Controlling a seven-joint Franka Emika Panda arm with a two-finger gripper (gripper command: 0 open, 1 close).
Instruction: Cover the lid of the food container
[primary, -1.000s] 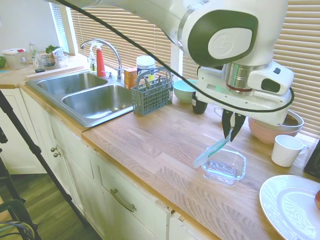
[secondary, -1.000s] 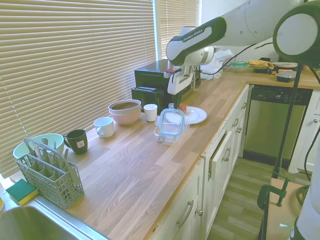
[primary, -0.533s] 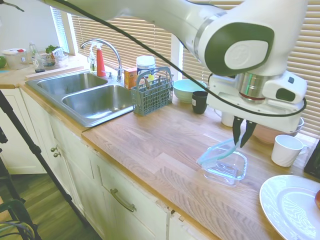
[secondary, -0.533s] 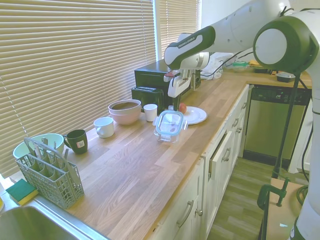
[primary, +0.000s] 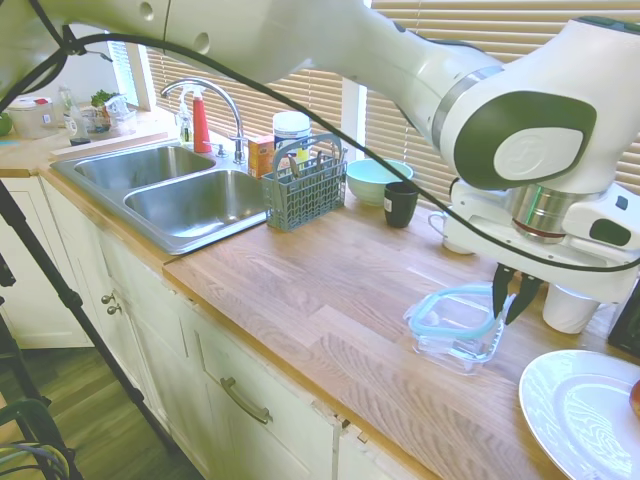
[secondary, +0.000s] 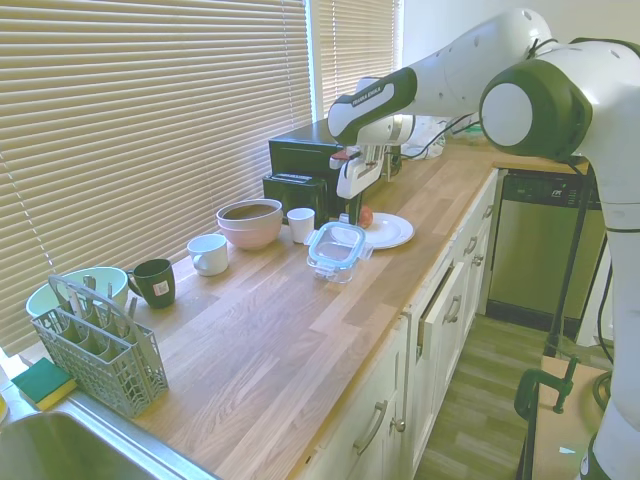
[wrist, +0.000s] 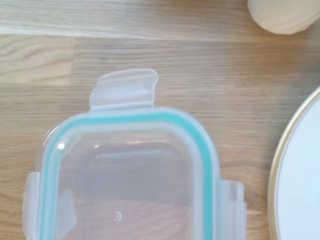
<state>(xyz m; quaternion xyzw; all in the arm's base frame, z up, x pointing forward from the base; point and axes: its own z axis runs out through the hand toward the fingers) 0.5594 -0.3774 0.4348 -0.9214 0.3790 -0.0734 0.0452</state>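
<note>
Teal-rimmed clear plastic lid (primary: 452, 309) atop clear rectangular food container (primary: 458, 344); hand (primary: 513, 300) pinching lid's edge. White cup (primary: 569, 307), gold-rimmed white plate (primary: 580, 412) close beside; wooden table (primary: 330, 290) bare leftward.

Lid (primary: 455, 309) sits on the container (primary: 452, 343), still tilted, on the counter (primary: 320, 290). Plate (primary: 580, 410) just beside it, mug (primary: 570, 308) and bowl (secondary: 250, 222) behind. Gripper (primary: 513, 305) at lid's far edge.
</note>
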